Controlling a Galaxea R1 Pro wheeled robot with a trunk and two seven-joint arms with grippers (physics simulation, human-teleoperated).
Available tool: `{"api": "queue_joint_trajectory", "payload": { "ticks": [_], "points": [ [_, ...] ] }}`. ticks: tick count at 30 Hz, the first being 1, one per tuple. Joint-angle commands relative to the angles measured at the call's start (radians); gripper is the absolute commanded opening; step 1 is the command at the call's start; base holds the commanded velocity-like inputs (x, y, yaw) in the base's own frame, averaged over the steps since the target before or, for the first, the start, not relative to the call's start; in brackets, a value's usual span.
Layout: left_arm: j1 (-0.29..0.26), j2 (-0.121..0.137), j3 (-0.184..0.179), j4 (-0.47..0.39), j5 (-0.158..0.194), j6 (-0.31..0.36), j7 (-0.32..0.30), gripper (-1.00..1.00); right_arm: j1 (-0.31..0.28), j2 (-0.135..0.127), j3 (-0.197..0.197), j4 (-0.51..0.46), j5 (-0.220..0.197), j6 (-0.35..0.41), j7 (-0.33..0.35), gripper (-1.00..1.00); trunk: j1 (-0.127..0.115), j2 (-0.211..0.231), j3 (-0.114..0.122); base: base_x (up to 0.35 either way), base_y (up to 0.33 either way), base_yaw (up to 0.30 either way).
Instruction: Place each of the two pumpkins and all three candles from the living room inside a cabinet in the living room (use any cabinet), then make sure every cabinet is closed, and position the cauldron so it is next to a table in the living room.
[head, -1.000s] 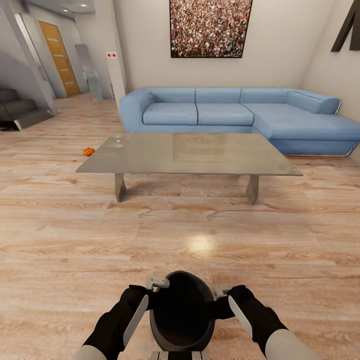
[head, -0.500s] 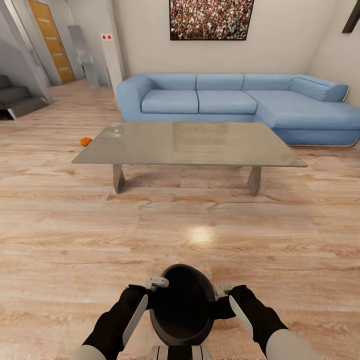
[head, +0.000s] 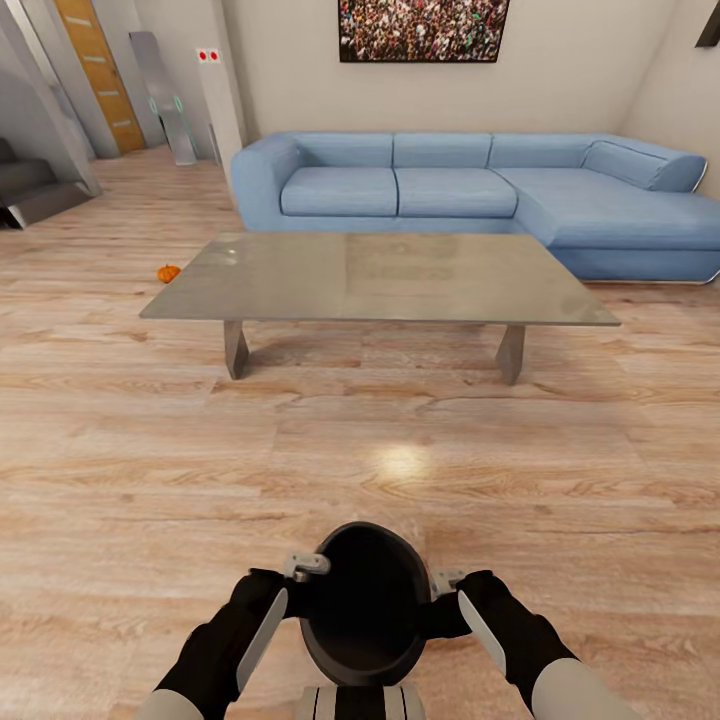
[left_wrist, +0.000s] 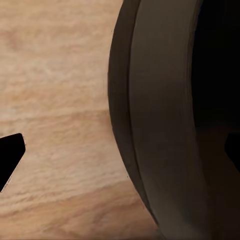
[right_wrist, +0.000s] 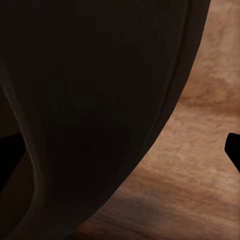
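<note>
Both arms' fingers stand open around the cauldron's rim; head view adds a pumpkin (head: 168, 272) beside the table (head: 378, 278).

The round matte black cauldron (head: 362, 600) has the fingers of both grippers open around its rim, so neither actually clamps it. The picture's lower edge lies below the cauldron. The small orange pumpkin (head: 168, 272) beyond the grey metal-topped coffee table (head: 380, 280) is too small for detail.
</note>
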Motion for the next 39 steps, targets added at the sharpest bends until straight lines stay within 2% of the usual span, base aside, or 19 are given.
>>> {"api": "queue_joint_trajectory", "payload": {
  "ticks": [1,6,16,18,23,28,35,39],
  "points": [
    [0.0,0.003,0.0,0.0,0.0,0.0,0.0,1.0,0.0,0.0,0.0,0.0,0.0,0.0,0.0,1.0,0.0,0.0,0.0,0.0,0.0,0.0],
    [0.0,0.011,0.0,0.002,0.001,0.0,0.0,1.0,0.0,0.0,0.0,0.0,-0.001,0.0,0.0,1.0,0.0,0.0,0.0,0.0,0.0,0.0],
    [0.0,0.011,-0.003,0.011,0.001,-0.003,-0.001,1.0,0.0,0.0,0.0,0.0,-0.002,0.0,0.0,1.0,0.0,0.0,0.0,0.0,0.0,0.0],
    [0.0,-0.001,-0.004,0.022,0.001,-0.014,0.004,1.0,-0.011,-0.002,-0.005,0.012,0.005,-0.011,-0.011,1.0,0.0,0.0,0.0,0.0,0.0,0.0],
    [0.019,0.01,-0.006,0.027,0.003,-0.044,0.003,1.0,-0.038,-0.001,0.001,0.017,0.006,-0.04,-0.017,1.0,0.0,0.0,0.0,0.0,0.0,0.0],
    [0.021,0.006,-0.035,0.049,-0.011,-0.074,0.017,1.0,-0.04,0.003,0.009,0.031,0.005,-0.067,-0.023,1.0,0.0,0.0,0.0,0.0,0.0,0.0],
    [0.018,0.003,-0.075,0.086,-0.009,-0.119,0.033,1.0,-0.04,0.008,0.007,0.071,0.045,-0.107,-0.026,1.0,0.0,0.0,0.0,0.0,0.0,0.0],
    [0.0,-0.014,-0.098,0.108,-0.026,-0.143,0.034,1.0,-0.041,0.008,0.006,0.092,0.053,-0.128,-0.026,1.0,0.0,0.0,0.0,0.0,0.0,0.0]
  ]
}}
